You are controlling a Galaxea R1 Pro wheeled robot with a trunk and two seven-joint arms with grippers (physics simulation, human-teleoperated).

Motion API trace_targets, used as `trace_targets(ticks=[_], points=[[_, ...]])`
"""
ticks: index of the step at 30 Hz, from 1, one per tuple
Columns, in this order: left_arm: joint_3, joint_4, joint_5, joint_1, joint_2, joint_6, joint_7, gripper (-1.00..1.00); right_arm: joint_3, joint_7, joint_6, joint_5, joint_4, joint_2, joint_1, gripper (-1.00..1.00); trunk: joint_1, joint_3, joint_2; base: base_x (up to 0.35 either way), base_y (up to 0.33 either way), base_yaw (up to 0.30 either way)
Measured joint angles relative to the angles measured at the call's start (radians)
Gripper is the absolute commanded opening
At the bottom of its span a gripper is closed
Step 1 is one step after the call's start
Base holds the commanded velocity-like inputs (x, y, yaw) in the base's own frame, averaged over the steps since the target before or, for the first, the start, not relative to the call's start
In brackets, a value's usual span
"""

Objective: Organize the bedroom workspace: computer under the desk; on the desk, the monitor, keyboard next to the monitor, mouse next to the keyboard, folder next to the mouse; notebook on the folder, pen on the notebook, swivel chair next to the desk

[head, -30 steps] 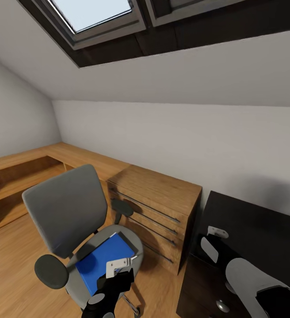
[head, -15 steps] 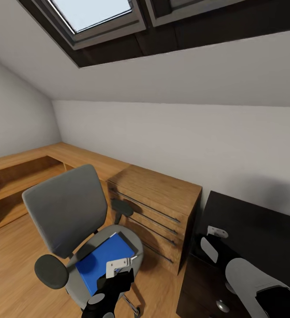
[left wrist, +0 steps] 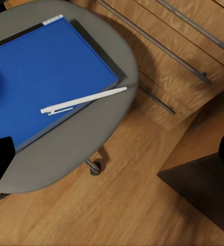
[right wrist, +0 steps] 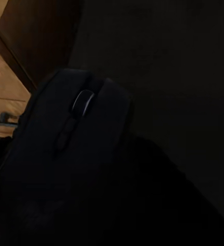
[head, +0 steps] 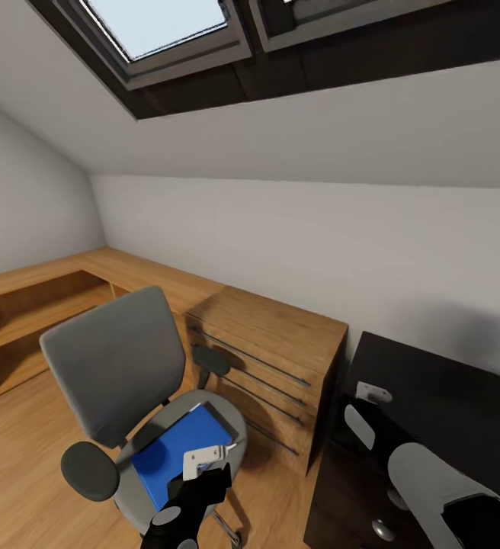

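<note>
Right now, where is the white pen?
The pen lies on the blue folder on the swivel chair, beside the wooden drawers, under the left gripper.

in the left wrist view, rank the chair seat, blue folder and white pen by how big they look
Largest to smallest as they appear:
1. chair seat, the grey round pad running past the picture's edge
2. blue folder, lying on the seat and covering much of it
3. white pen, a thin stick resting across the folder's edge

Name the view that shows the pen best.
The left wrist view: the white pen lies in full across the edge of the blue folder on the swivel chair seat. In the head view the left gripper hangs in front of that spot. The right wrist view shows the mouse.
</note>
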Motion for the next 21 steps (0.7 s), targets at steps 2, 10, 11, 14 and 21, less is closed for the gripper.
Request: trace_targets(ticks=[2, 10, 11, 14, 21], points=[[0.0, 0.0, -0.001, 0.0, 0.0, 0.0, 0.0, 1.0, -0.001, -0.019, -0.009, 0.002, -0.074, -0.001, 0.002, -1.0, -0.008, 0.006, 0.014, 0.0, 0.0, 0.0], [0.0, 0.0, -0.005, 0.0, -0.001, 0.0, 0.002, 1.0, 0.008, -0.282, 0.055, -0.001, -0.524, -0.002, 0.155, -1.0, -0.038, 0.031, 0.07, 0.0, 0.0, 0.0], [0.0, 0.0, -0.005, 0.0, 0.0, 0.0, 0.002, 1.0, 0.008, -0.304, 0.081, -0.002, -0.607, -0.002, 0.196, -1.0, -0.042, 0.034, 0.077, 0.0, 0.0, 0.0], [0.0, 0.0, -0.006, 0.0, -0.001, 0.0, 0.002, 1.0, 0.009, -0.328, 0.127, -0.004, -0.758, -0.003, 0.258, -1.0, -0.054, 0.044, 0.098, 0.0, 0.0, 0.0], [-0.013, 0.0, -0.008, 0.0, -0.002, 0.0, 0.007, 1.0, 0.01, -0.344, 0.165, -0.007, -0.936, -0.004, 0.343, -1.0, -0.081, 0.066, 0.147, 0.0, 0.0, 0.0]])
